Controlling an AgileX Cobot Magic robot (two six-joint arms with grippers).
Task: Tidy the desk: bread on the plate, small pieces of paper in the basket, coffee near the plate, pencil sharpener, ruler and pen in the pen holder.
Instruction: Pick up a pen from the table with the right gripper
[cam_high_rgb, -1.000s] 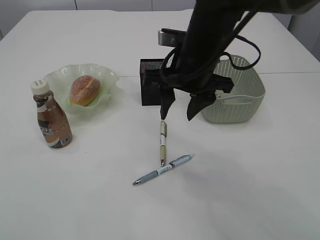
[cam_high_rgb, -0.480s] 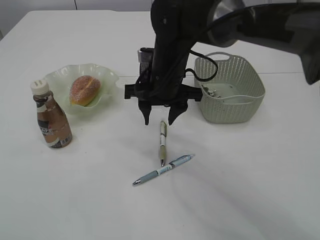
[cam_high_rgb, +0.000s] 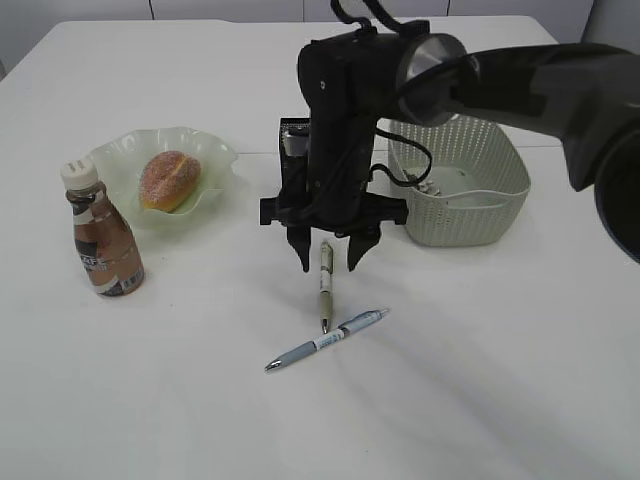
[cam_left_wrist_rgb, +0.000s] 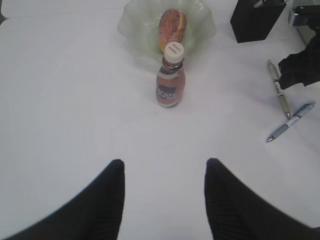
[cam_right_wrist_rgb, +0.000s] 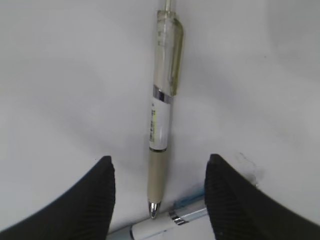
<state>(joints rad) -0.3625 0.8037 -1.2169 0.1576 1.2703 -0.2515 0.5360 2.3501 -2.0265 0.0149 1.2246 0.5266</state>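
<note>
Right gripper (cam_high_rgb: 327, 266) released, jaws astride beige pen (cam_high_rgb: 324, 284), apparently just above desk (cam_high_rgb: 480, 360); blue pen (cam_high_rgb: 326, 340) at its tip.

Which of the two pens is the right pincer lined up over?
The olive-and-white pen, between the open right pincer fingers; the blue pen lies farther forward.

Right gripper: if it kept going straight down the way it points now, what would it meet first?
Most likely the beige pen, which lies between the open fingers of the right gripper, then the desk under it. The height left is hard to judge.
</note>
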